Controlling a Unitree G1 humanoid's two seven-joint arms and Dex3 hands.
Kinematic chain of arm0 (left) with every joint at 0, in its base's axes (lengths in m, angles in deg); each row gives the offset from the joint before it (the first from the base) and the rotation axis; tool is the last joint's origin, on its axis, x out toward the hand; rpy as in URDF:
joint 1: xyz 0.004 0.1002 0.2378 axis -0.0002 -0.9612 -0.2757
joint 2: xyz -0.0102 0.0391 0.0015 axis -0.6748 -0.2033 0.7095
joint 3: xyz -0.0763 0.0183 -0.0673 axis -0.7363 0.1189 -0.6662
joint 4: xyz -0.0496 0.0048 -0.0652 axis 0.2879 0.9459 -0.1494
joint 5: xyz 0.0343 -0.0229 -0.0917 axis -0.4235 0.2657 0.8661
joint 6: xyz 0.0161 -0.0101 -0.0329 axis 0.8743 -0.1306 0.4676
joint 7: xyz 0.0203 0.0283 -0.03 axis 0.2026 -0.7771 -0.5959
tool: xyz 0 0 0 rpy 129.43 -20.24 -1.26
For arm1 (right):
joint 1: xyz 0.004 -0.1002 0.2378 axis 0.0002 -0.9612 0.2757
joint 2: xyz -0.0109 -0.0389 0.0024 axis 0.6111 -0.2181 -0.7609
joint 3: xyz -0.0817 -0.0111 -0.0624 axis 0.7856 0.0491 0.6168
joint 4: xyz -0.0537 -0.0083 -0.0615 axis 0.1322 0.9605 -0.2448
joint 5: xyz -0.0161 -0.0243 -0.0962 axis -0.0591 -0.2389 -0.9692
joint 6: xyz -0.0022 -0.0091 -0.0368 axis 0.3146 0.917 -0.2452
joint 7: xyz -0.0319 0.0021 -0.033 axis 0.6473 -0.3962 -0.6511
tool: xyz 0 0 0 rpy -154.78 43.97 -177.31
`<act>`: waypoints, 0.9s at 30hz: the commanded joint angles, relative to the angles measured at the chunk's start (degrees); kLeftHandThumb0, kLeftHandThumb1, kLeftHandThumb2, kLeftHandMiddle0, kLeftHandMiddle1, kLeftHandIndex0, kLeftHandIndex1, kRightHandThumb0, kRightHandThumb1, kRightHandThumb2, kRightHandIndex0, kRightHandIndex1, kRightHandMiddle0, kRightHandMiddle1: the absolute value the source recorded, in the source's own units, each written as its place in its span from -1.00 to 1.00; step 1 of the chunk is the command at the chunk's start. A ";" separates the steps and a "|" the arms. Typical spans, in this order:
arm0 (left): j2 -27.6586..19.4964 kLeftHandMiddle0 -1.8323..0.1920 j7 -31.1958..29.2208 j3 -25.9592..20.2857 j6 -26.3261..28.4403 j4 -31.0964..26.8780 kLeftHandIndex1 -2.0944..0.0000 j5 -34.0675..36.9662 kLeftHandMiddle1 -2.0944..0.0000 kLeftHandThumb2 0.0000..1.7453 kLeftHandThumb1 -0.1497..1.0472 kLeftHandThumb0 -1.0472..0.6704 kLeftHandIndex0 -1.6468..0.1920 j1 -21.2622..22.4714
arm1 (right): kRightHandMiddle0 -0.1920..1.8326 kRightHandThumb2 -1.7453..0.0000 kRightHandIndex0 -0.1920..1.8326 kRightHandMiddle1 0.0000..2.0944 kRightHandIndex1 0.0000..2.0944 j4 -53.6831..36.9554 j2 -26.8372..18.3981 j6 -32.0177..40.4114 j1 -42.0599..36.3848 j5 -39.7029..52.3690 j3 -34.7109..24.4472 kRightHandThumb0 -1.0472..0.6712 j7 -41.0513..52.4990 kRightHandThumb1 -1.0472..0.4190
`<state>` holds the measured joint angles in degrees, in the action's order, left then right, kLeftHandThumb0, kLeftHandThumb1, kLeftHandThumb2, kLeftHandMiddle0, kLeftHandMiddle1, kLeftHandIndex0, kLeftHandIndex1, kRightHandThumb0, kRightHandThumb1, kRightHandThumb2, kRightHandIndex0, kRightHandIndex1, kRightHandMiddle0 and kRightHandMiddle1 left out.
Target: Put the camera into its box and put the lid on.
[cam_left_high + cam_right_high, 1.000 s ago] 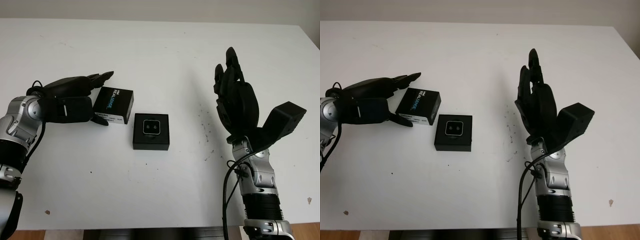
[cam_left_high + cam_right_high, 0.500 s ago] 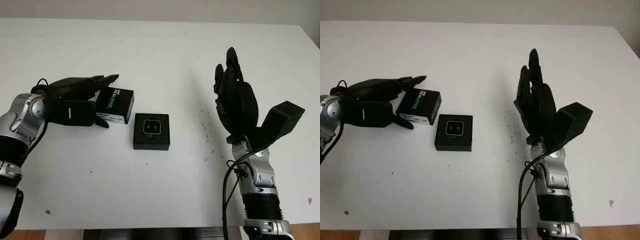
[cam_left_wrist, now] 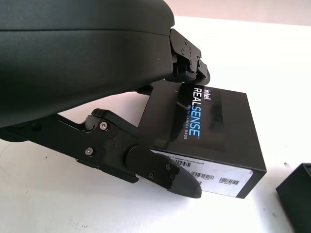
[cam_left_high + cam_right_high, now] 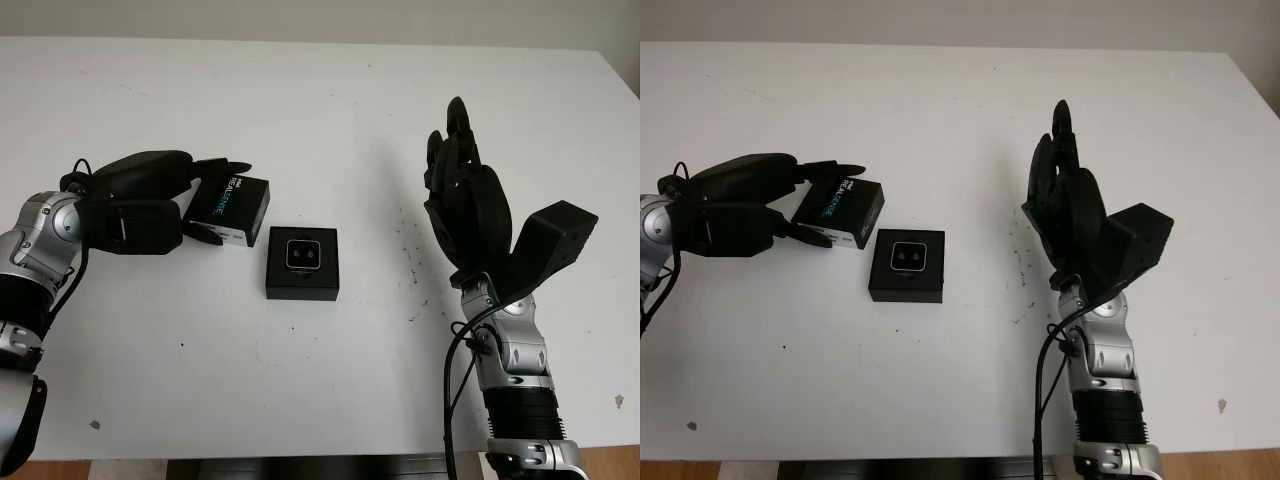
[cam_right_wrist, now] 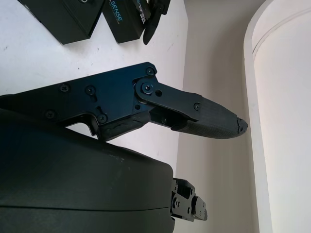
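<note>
Where the left hand closes over the lid, its black shell hides the lid's near-left end, so how far the fingers reach underneath cannot be made out; in the left wrist view the upper fingers reach along the lid's far edge and the thumb lies along the labelled side, not yet a grip. That lid sits tilted, just beside the far-left corner of the open box, though whether they touch cannot be told. Inside the box the camera lies face up, its two lenses showing. Bare white table stretches wide beyond the box and between it and the right hand, which stands upright well to the right, open and holding nothing, fingers pointing away from the robot.
</note>
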<state>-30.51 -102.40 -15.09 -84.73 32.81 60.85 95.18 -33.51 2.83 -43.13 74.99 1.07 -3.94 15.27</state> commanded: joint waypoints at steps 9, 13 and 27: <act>-0.28 0.37 1.25 0.02 0.18 -0.12 0.19 -0.73 0.15 -0.87 1.00 -0.13 0.35 -0.19 | -0.99 0.26 -1.00 -0.96 -0.97 -1.84 -0.70 0.51 -0.96 -0.29 -0.06 -0.56 0.43 -1.00; 0.47 0.42 3.58 -1.01 2.36 -1.20 0.09 -0.35 0.00 -0.86 1.00 -0.14 0.41 -1.03 | -0.98 0.27 -1.00 -0.96 -0.97 -1.65 -0.35 0.16 -1.11 0.06 -0.21 -0.56 0.57 -1.00; 2.71 0.43 0.45 -5.64 24.91 -20.66 -0.35 4.08 -0.62 -0.92 1.00 -0.07 0.51 -4.86 | -0.95 0.25 -0.98 -0.94 -0.96 -2.49 -0.12 0.55 -2.02 -0.86 0.72 -0.55 0.25 -1.00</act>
<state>-27.47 -101.44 -19.96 -60.46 14.29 64.85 91.27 -34.57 2.77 -42.66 73.50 0.48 -3.54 15.61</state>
